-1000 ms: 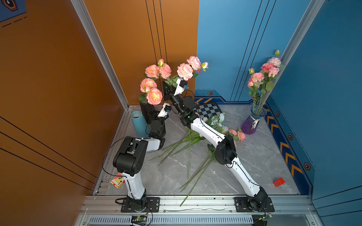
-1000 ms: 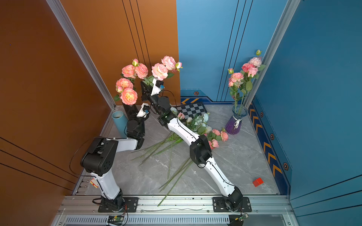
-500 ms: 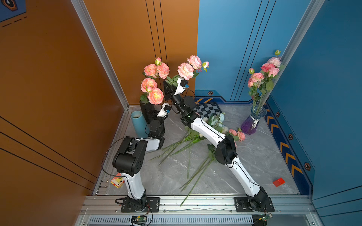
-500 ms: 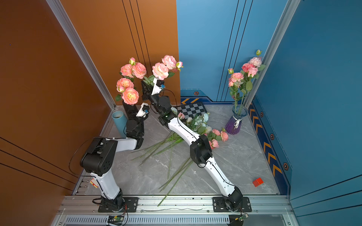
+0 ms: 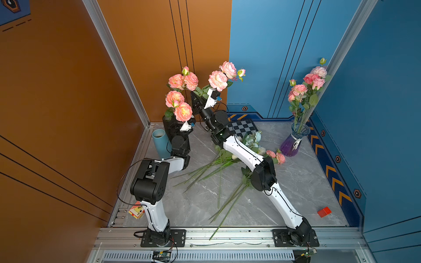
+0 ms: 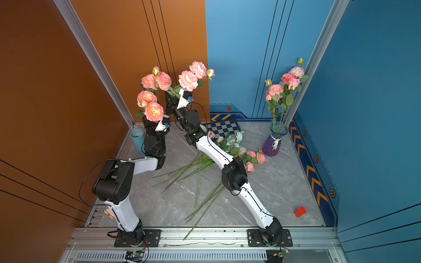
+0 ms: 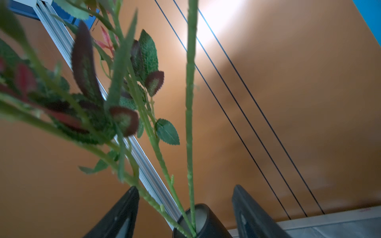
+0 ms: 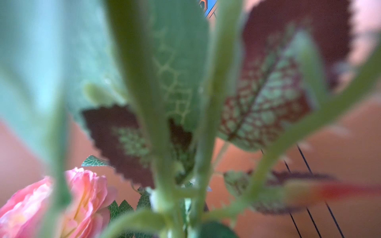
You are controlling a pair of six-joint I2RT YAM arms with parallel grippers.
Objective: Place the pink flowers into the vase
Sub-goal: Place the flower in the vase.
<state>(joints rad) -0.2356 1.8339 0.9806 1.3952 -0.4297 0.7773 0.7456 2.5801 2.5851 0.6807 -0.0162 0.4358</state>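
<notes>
Since my right gripper (image 5: 199, 94) is clamped on the stems of a spray of pink flowers (image 5: 218, 80), blooms above its jaws and stems running near upright through them, what matters is where the black vase (image 5: 168, 127) sits: below that gripper and off toward my left arm's side. My left gripper (image 7: 184, 186) is far the nearer. Its 2 fingers (image 7: 123, 214) stand apart, 1 on each side of the vase, neither plainly touching it. Several green stems (image 7: 189, 123) already drop into the vase mouth just ahead of that gripper; I cannot tell whether the held spray's lower end is among them. I judge the next move must carry the stems down along their own long axis, tilted toward the vase. Other pink blooms (image 5: 280, 158) lie on the marble tabletop (image 5: 296, 182) beneath the right arm.
</notes>
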